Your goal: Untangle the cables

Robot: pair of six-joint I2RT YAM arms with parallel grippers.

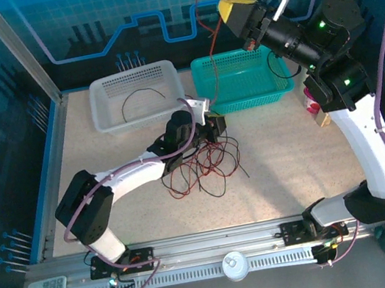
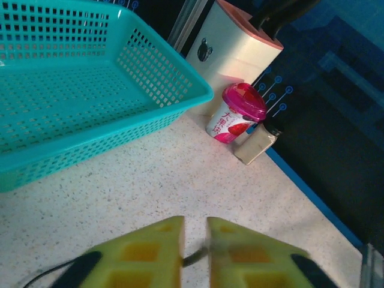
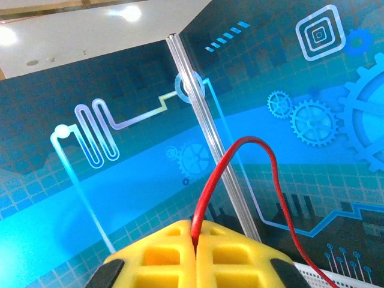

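From above: red and black cables (image 1: pixel 202 163) tangled on table (image 1: pixel 293 163), left gripper (image 1: pixel 215 126) high over far edge of tangle. High over teal basket (image 1: pixel 251 98), right gripper (image 1: pixel 238 13) clamped on red cable (image 1: pixel 213 43), slack hanging over that basket's left end. In white basket (image 1: pixel 106 111), one black cable (image 1: pixel 142 91).

From left wrist: left gripper (image 2: pixel 195 240) closing on dark cable (image 2: pixel 193 259); teal basket (image 2: pixel 180 78) beyond, cup (image 2: pixel 235 114) near its corner.

From right wrist: right gripper (image 3: pixel 195 233) tight on red cable (image 3: pixel 247 139), looped up and off right.
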